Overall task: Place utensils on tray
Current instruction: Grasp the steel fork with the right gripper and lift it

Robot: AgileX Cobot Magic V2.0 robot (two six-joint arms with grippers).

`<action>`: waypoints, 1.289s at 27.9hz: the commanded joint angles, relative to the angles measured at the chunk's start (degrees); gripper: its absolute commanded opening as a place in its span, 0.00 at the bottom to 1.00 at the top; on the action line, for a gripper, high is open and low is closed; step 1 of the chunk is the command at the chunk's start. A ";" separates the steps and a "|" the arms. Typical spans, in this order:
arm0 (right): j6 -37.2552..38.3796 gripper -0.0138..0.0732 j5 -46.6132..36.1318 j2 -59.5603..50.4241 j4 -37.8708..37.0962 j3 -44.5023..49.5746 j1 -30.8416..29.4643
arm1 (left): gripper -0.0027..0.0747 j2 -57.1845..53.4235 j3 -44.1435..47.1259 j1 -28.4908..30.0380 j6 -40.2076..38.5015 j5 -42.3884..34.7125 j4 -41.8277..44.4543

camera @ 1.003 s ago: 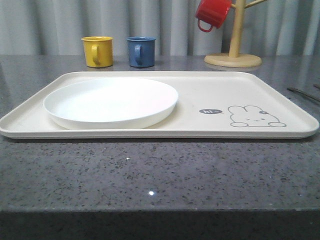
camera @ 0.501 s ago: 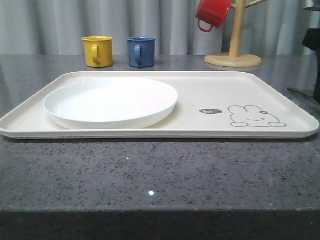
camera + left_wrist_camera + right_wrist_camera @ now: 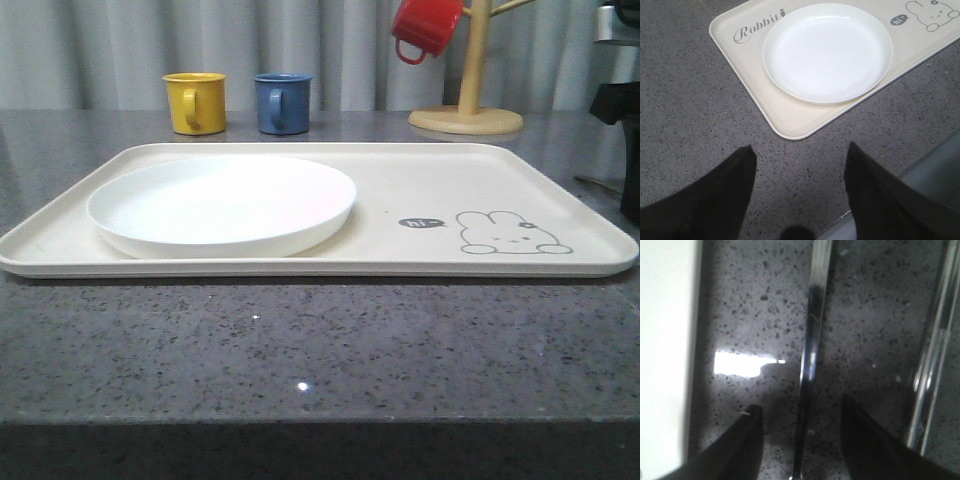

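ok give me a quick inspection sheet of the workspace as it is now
surface: dark speckled stone counter, dry and bare in front of the tray
job's things: cream tray holds no cutlery; slim metal utensil handle lies on the counter beside the tray edge, a second shiny utensil lies further out
clutter: white plate on the tray's left half; yellow mug and blue mug behind it; red mug hanging on the wooden mug tree
grippers: left claw open over bare counter near a tray corner; right claw open, straddling the utensil handle
cables: nothing seen
surroundings: grey curtain behind
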 commanded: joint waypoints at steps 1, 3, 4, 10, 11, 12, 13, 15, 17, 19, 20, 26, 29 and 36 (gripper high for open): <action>-0.77 0.44 -1.57 -1.71 0.46 -1.71 0.05 | 0.54 0.08 -1.47 -0.47 -0.68 -3.51 0.10; -0.77 0.38 -1.57 -1.71 0.46 -1.71 0.05 | 0.54 0.08 -1.47 -0.47 -0.68 -3.51 0.10; -0.77 0.36 -1.57 -1.71 0.46 -1.71 0.05 | 0.54 0.08 -1.47 -0.47 -0.68 -3.51 0.10; -0.77 0.20 -1.46 -1.71 0.46 -1.71 0.05 | 0.54 0.08 -1.47 -0.47 -0.68 -3.51 0.10; -0.77 0.19 -1.40 -1.71 0.46 -1.71 0.05 | 0.54 0.08 -1.47 -0.47 -0.68 -3.51 0.10; -0.77 0.18 -1.40 -1.71 0.46 -1.71 0.05 | 0.54 0.08 -1.47 -0.47 -0.68 -3.51 0.10; -0.77 0.17 -1.40 -1.71 0.46 -1.71 0.05 | 0.54 0.08 -1.47 -0.47 -0.68 -3.51 0.10; -0.77 0.17 -1.34 -1.71 0.46 -1.71 0.05 | 0.54 0.08 -1.47 -0.47 -0.68 -3.51 0.10; -0.77 0.17 -1.21 -1.77 0.46 -1.71 0.05 | 0.54 0.08 -1.47 -0.47 -0.68 -3.51 0.10; -0.77 0.17 -1.05 -1.99 0.39 -1.73 0.05 | 0.54 0.08 -1.47 -0.47 -0.68 -3.51 0.10; -0.77 0.17 -0.59 -2.13 0.39 -2.02 0.05 | 0.54 0.08 -1.47 -0.47 -0.68 -3.51 0.10; -0.77 0.17 4.40 -3.79 0.45 -6.92 0.55 | 0.54 0.08 -1.47 -0.47 -0.68 -3.51 0.10; -0.77 0.17 8.89 -4.19 0.39 -11.49 2.57 | 0.54 0.08 -1.47 -0.47 -0.68 -3.51 0.10; -0.70 0.17 14.10 -3.82 0.22 -18.75 10.84 | 0.54 0.08 -1.47 -0.47 -0.68 -3.51 0.10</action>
